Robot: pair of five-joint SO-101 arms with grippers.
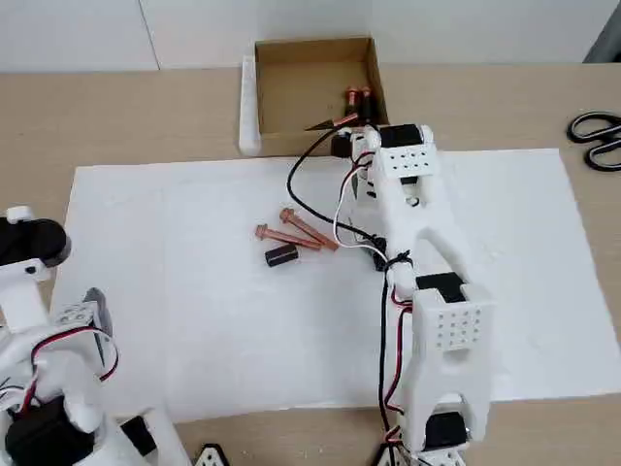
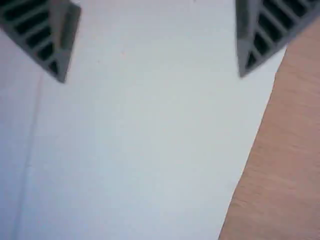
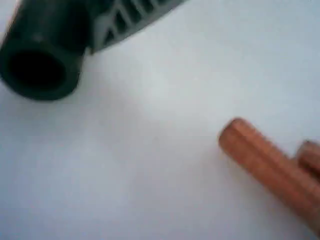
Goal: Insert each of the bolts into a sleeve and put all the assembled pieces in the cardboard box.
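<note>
We see the left gripper spread wide over the white paper, near left. Whether the right gripper is clamped we cannot tell. A black sleeve sits just beside it, at the cardboard box's near right corner. Two bolts and a second sleeve lie mid-paper.

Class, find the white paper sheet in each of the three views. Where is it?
High view: the white paper sheet covers the middle of the table.
Left wrist view: under the open left claw, edge meeting bare table.
Right wrist view: behind the black sleeve and copper bolt.
Shared landmark: the sheet's edge against the wood.
</note>
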